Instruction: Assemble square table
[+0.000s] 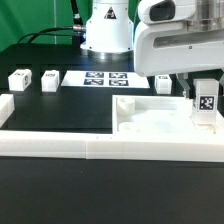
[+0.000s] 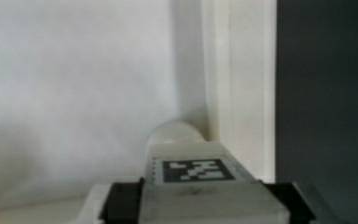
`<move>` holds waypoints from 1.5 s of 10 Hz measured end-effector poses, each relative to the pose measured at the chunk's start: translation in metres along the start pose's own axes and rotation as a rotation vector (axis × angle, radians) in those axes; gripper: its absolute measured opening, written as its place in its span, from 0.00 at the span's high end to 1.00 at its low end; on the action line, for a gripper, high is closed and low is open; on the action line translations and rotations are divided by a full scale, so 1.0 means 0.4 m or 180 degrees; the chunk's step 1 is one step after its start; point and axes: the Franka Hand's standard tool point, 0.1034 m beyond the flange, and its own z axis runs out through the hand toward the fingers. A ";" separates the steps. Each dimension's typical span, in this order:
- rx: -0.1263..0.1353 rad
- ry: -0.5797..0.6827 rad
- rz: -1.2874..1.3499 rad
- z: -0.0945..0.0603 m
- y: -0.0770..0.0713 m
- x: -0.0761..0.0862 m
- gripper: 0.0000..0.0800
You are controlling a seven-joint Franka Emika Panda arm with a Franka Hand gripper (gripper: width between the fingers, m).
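gripper (image 2: 195, 200): you only get dark finger slivers, cut by the frame edge.
leg (image 2: 195, 160): lower end cropped, tag blurred.
loose blocks (image 1: 18, 80): tags too small to read.
arm (image 1: 175, 30): top cropped.

Slab (image 1: 150, 122) btwn marker board (image 1: 105, 77) & front bar (image 1: 60, 147); leg block (image 1: 205, 102) at slab edge

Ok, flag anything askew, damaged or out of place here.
Nothing stands out. The gripper holds one leg block upright at the slab edge on the exterior view's right; three other leg blocks sit apart beyond it, no visible damage.
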 end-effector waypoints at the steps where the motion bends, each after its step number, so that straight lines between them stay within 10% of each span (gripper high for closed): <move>1: 0.0007 -0.0001 0.0196 0.000 -0.001 0.000 0.63; 8: -0.0077 -0.0117 0.2878 0.006 -0.032 0.009 0.63; 12: 0.0027 -0.0089 0.3696 0.007 -0.017 0.017 0.63; 15: 0.0122 0.0085 0.3225 0.003 -0.026 0.014 0.23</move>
